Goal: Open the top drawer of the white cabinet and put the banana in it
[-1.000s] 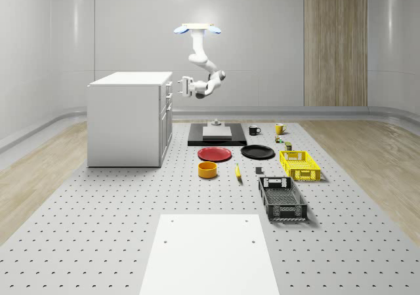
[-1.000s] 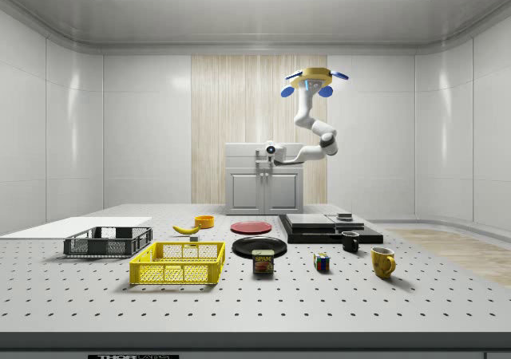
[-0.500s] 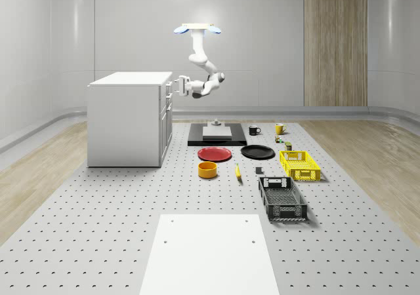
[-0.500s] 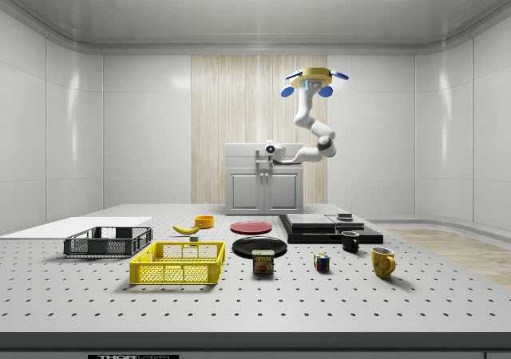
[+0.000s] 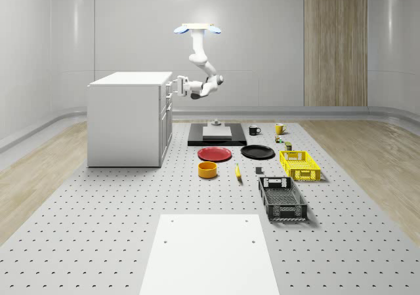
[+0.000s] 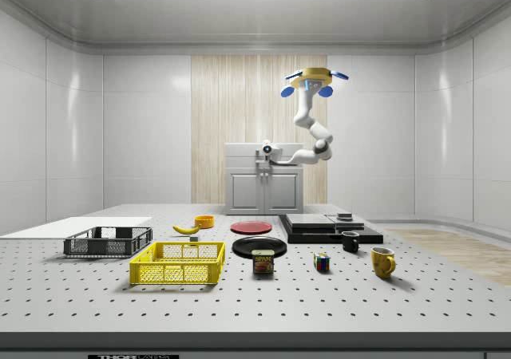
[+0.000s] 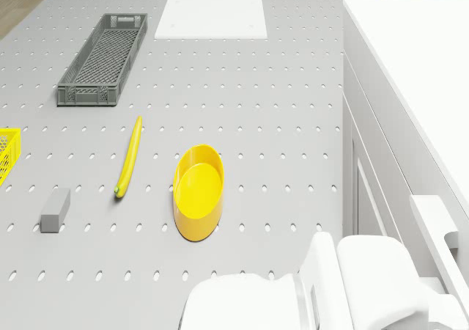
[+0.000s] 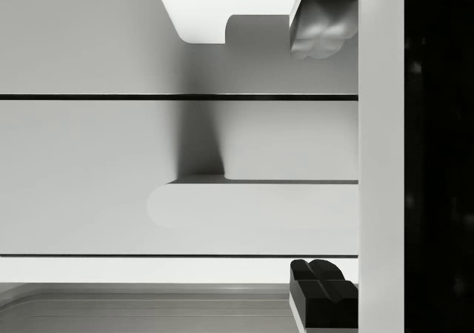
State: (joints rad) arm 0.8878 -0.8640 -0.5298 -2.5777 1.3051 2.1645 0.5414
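The white cabinet (image 5: 125,119) stands at the whole-scene view's left, its drawers facing right and closed flush. My drone (image 5: 197,28) hovers above the table, in front of the cabinet and higher than its top. The arm reaches down to the gripper (image 5: 175,84), level with the top drawer front. In the wrist view the gripper (image 8: 320,155) is open, its fingers (image 8: 318,33) straddling a drawer handle (image 8: 244,203) without touching it. The banana (image 5: 237,171) lies on the table beside the yellow bowl (image 5: 207,169); the drone view also has the banana (image 7: 129,156).
On the table in front of the cabinet are a red plate (image 5: 214,153), a black plate (image 5: 257,152) and a black platform (image 5: 216,135). A yellow crate (image 5: 300,164) and a grey crate (image 5: 282,198) stand further right. A white board (image 5: 209,252) lies near the front.
The gripper has moved closer to the cabinet's drawer front, toward the whole-scene view's left. The drone has held its place. The banana has not moved.
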